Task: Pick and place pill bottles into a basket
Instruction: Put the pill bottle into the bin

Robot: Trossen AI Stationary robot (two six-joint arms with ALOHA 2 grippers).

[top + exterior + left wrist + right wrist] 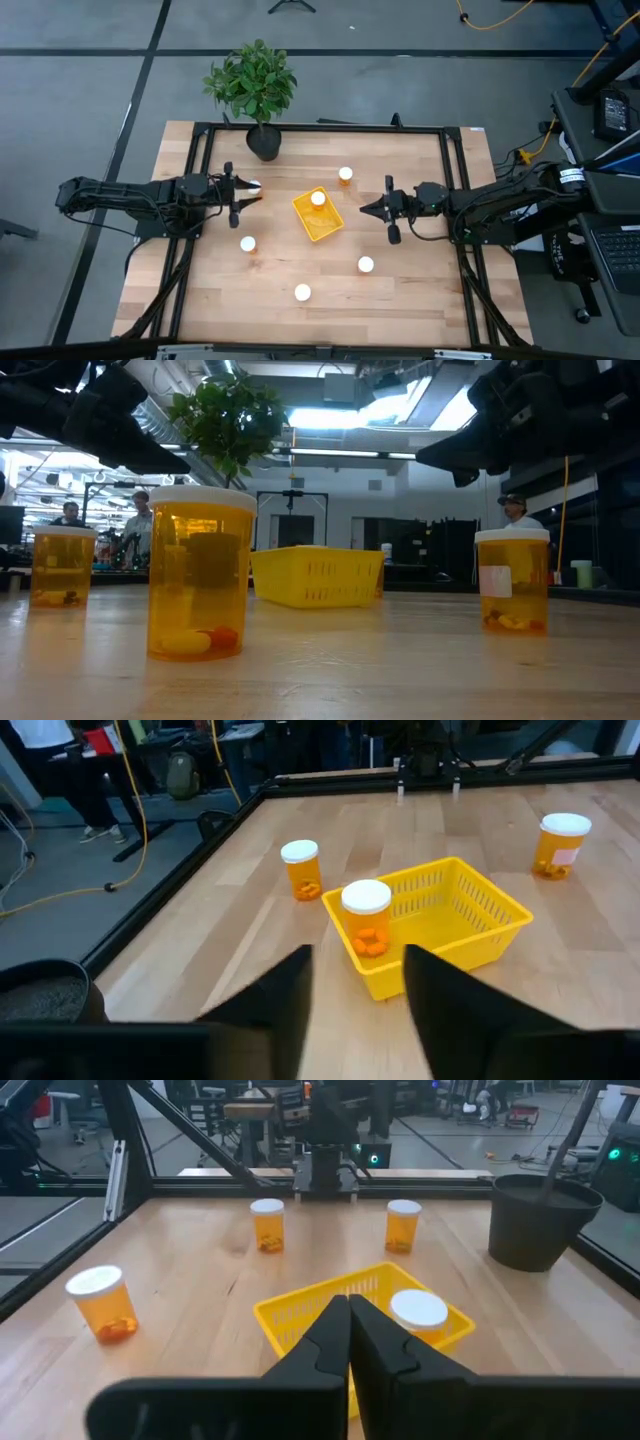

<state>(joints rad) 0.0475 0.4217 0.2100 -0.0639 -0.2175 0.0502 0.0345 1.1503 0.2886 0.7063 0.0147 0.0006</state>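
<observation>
The yellow basket (322, 222) sits mid-table, and one pill bottle (318, 198) stands upright in it on its base. Several more orange, white-capped bottles stand on the wood: one behind the basket (345, 174), one on the near left (248, 243), two toward the near edge (366, 264) (302, 292), and one just by my left gripper's tips (255, 186). My left gripper (358, 955) hovers left of the basket, open, with nothing between its fingers. My right gripper (349, 1302) hovers right of the basket, shut and empty. Both point at the basket (470, 920).
A black pot with a green plant (262, 140) stands at the table's far edge, left of centre. A black frame (320, 128) runs round the tabletop. People show in the room beyond the table's far side in the low view.
</observation>
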